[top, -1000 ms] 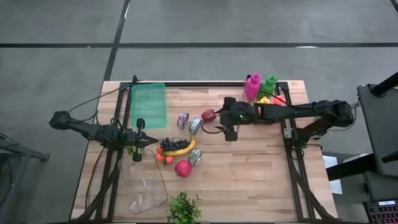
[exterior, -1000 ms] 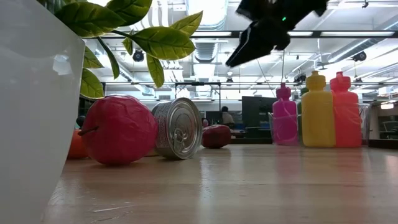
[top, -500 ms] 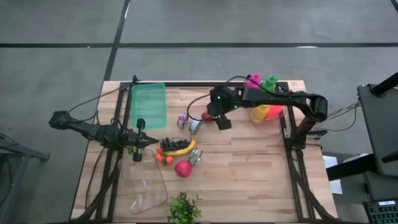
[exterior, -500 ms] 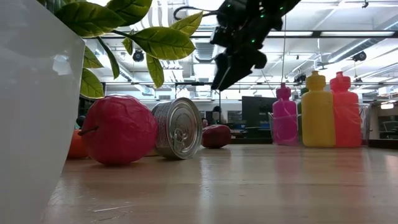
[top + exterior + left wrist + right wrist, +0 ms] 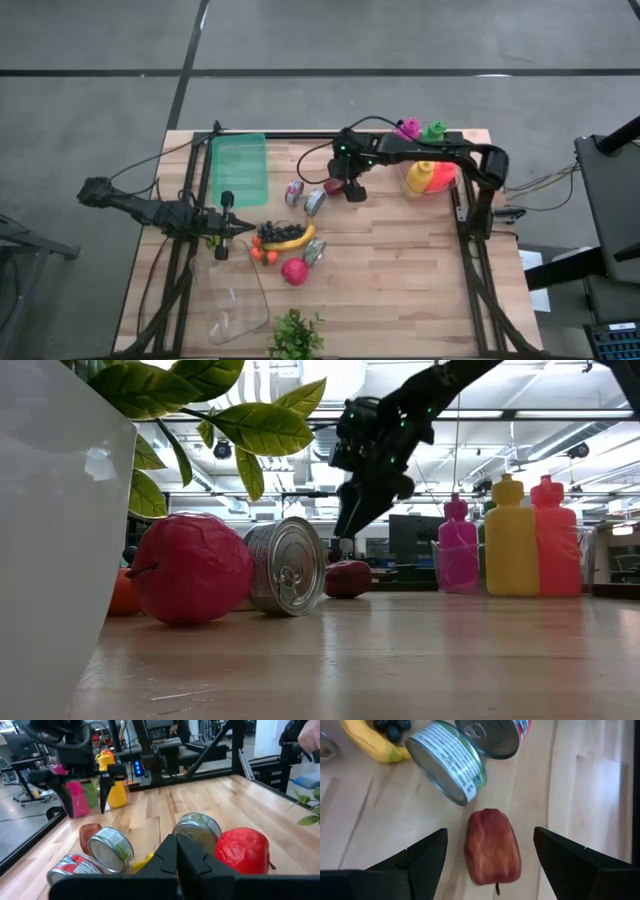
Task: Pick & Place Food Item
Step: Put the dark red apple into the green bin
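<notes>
A dark red pepper-shaped food item (image 5: 492, 847) lies on its side on the wooden table (image 5: 400, 260), beside two tipped cans (image 5: 451, 762). My right gripper (image 5: 490, 832) hangs open just above it, pointing steeply down, with one finger on either side and touching nothing. In the high view this gripper (image 5: 347, 189) covers little of the item (image 5: 331, 185). In the low view its fingertips (image 5: 343, 542) stand a little above the item (image 5: 348, 578). My left gripper (image 5: 243, 228) waits shut at the table's left, next to the grapes (image 5: 275, 231).
A banana (image 5: 290, 241), a red apple (image 5: 294, 271), small tomatoes (image 5: 262, 255) and a third can (image 5: 315, 252) lie near the middle. A green tray (image 5: 238, 168) lies far left. Coloured bottles (image 5: 420, 178) stand far right. A plant (image 5: 295, 335) and a clear container (image 5: 240, 310) stand at the near edge.
My right gripper has swung toward the table's left and far edge and sunk toward the dark red item. It has tipped more steeply down and stayed open. Nothing on the table has moved.
</notes>
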Controlling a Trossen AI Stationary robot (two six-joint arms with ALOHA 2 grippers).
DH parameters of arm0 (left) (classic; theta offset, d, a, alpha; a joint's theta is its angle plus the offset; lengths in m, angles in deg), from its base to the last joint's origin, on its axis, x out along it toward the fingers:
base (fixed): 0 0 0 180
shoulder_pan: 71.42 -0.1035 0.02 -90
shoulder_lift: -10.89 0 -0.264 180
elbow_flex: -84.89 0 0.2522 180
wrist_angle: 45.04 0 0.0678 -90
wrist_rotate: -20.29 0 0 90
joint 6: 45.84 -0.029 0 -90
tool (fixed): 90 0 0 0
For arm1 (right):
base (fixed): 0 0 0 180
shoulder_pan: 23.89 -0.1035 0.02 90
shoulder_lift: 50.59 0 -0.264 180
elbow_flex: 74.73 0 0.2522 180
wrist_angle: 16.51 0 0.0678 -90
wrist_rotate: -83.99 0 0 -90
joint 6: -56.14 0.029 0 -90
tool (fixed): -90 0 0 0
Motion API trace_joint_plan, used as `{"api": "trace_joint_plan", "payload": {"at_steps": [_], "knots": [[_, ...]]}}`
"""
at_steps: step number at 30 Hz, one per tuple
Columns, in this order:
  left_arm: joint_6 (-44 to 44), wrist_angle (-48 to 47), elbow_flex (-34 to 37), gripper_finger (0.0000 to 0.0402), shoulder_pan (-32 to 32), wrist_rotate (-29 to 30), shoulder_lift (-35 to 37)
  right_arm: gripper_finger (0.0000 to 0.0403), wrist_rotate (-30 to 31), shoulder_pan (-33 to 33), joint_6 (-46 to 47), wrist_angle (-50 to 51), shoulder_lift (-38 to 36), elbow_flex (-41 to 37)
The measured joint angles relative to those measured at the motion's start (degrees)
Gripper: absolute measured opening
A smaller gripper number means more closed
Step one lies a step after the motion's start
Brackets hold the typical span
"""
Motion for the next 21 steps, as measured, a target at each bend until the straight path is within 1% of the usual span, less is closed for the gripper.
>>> {"api": "trace_joint_plan", "payload": {"at_steps": [5, 21], "knots": [[0.01, 0.04, 0.0, 0.0, 0.0, 0.01, 0.0, 0.0294, -0.75, 0.69, -0.35, -2.25, 2.01, -0.04], [0.01, 0.04, 0.0, 0.0, -0.01, 0.01, 0.0, 0.0294, -1.92, 1.51, -0.89, -2.18, 8.15, -0.15]]}}
